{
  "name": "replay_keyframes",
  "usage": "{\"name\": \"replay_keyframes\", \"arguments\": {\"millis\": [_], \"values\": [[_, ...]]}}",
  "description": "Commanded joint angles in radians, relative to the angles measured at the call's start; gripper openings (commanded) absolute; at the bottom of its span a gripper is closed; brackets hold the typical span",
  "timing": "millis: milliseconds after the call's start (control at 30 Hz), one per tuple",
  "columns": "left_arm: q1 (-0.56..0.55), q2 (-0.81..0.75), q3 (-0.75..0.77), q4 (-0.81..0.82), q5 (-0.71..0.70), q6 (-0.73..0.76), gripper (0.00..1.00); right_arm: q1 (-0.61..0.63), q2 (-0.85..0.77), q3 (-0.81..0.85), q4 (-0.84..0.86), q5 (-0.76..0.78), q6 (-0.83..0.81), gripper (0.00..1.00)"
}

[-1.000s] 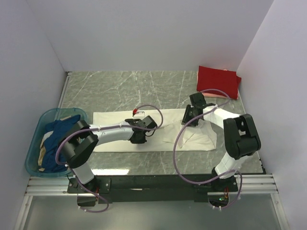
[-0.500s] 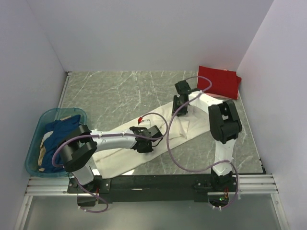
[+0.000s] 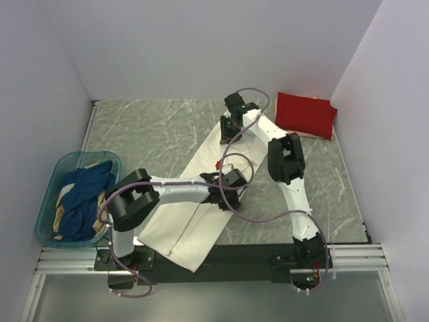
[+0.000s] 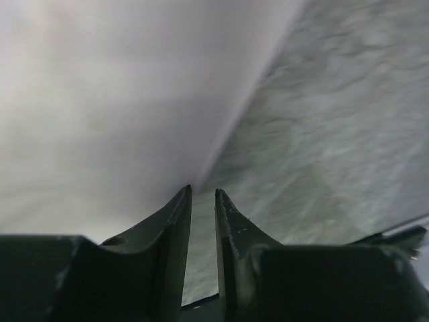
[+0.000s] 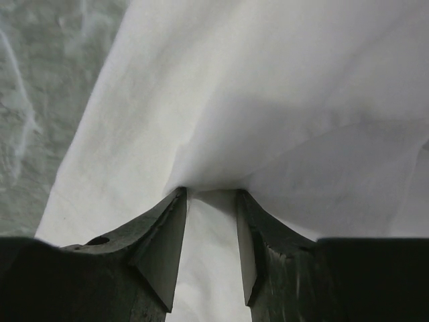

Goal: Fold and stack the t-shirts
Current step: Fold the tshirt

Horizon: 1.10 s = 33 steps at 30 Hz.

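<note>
A cream-white t-shirt [image 3: 179, 227], folded into a long strip, lies slanted across the marble table from the back centre to the front edge, where its end hangs over. My right gripper [image 3: 230, 129] rests part open on the cloth near its far end; in the right wrist view the cloth [image 5: 281, 100] bunches between the fingertips [image 5: 210, 192]. My left gripper [image 3: 225, 194] sits at the strip's right edge near the middle, its narrow jaws [image 4: 201, 192] part open beside the cloth edge [image 4: 100, 121]. A folded red t-shirt [image 3: 305, 114] lies at the back right corner.
A teal plastic basket [image 3: 45, 204] at the left edge holds a dark blue shirt [image 3: 84, 198] and a tan one [image 3: 60, 216]. White walls close in the table on three sides. The right arm's cable [image 3: 251, 218] loops over the table's centre.
Both grippers have swung the cream-white strip from lying sideways to lying slanted. The right gripper moved back and left; the left moved right and slightly forward. The near end now hangs over the front edge.
</note>
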Motion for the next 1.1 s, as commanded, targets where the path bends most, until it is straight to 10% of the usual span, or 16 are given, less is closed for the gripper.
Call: {"name": "replay_keyframes", "arguments": {"millis": [0, 133, 633, 1067], "values": [[0.009, 0.033, 0.106, 0.089, 0.067, 0.013, 0.26, 0.008, 0.055, 0.153, -0.091, -0.002, -0.054, 0.44], [0.028, -0.032, 0.085, 0.033, 0.012, 0.056, 0.27, 0.003, -0.047, 0.134, -0.074, 0.049, -0.053, 0.49], [0.038, -0.458, -0.314, -0.158, -0.086, 0.189, 0.23, -0.066, -0.579, -0.738, 0.302, 0.113, 0.159, 0.40], [-0.048, -0.359, -0.377, -0.017, 0.004, 0.110, 0.18, -0.087, -0.424, -0.706, 0.287, 0.101, 0.120, 0.26]]}}
